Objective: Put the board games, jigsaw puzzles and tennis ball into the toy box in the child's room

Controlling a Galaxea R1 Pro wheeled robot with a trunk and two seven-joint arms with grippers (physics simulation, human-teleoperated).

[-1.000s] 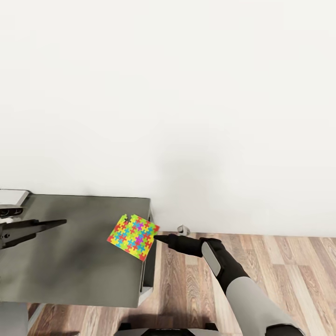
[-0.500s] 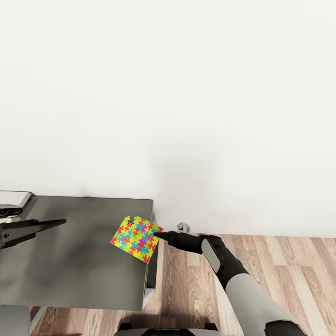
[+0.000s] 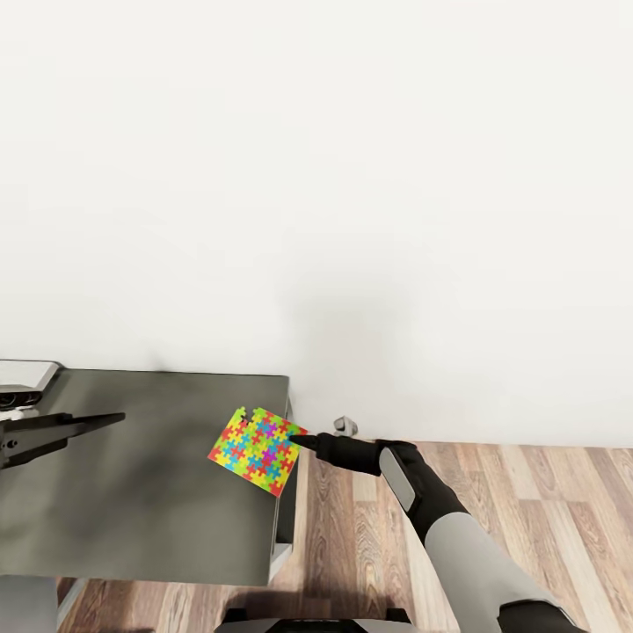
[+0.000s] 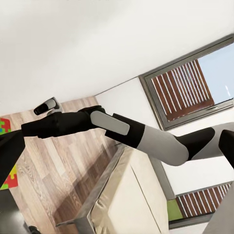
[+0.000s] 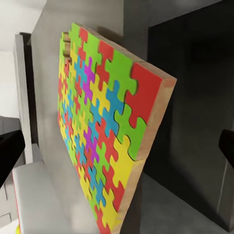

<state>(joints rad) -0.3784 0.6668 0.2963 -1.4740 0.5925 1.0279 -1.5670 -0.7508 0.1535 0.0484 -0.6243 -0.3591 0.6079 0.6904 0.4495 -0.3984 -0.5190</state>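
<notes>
A multicoloured jigsaw puzzle (image 3: 256,449) lies at the right end of the grey table (image 3: 132,492), one corner sticking out past the table's edge. My right gripper (image 3: 297,443) points at that corner from the right. In the right wrist view the puzzle (image 5: 102,141) shows its wooden edge between two dark fingers (image 5: 9,151) spread far apart, so the gripper is open. My left gripper (image 3: 110,422) hovers open and empty over the table's left part. A pale grey rim (image 3: 26,374) at the far left looks like a corner of the toy box.
Wooden floor (image 3: 492,492) runs to the right of the table, below a plain white wall. A small grey camera (image 3: 345,428) sits on my right gripper's wrist. The left wrist view has the beige bed (image 4: 131,195) and a window with blinds (image 4: 185,87).
The camera shifted slightly a second ago. The right gripper has crept up a little at the puzzle's corner; the puzzle and left gripper have stayed put.
</notes>
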